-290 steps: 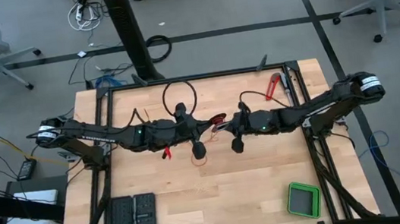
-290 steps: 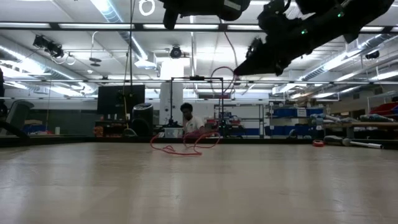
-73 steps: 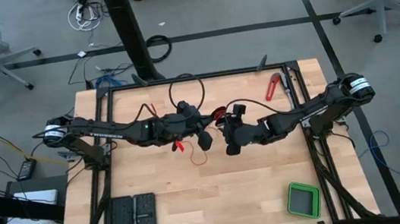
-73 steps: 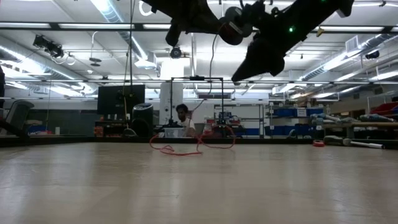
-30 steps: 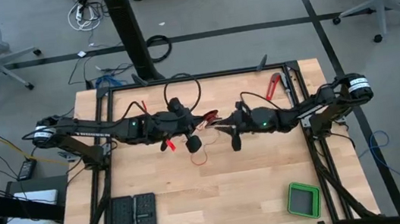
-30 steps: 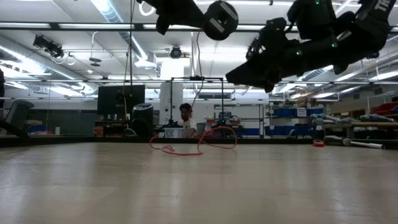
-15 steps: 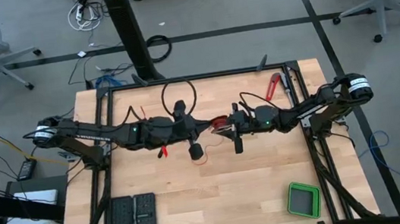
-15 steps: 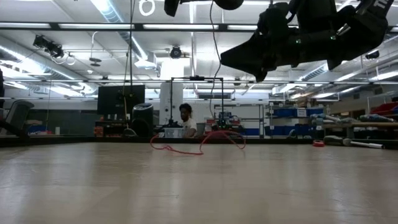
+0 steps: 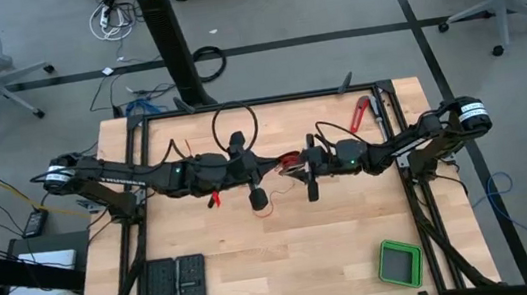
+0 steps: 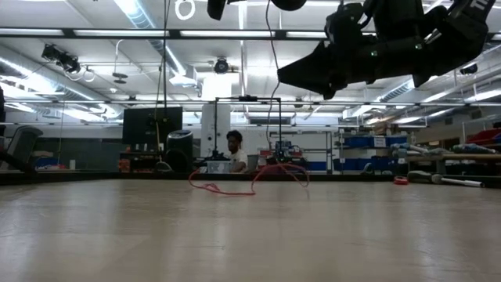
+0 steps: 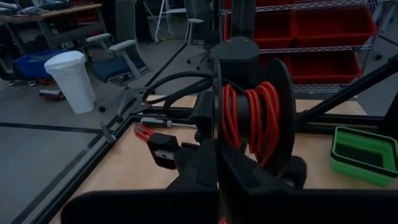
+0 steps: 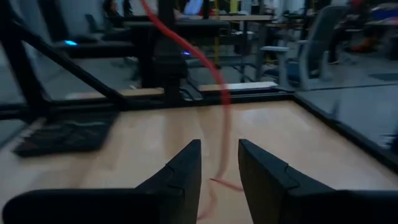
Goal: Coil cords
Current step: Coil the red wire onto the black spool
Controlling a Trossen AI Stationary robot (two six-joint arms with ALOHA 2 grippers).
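The red wire [image 12: 219,93] is being straddled by the part-open right gripper [image 12: 219,163]; the left gripper [image 11: 217,177] is being kept closed.

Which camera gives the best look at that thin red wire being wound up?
The left wrist view: the red wire is near its middle, wound in coils. The high view shows a red speck, the low view a loose loop on the table, the right wrist view one blurred strand.
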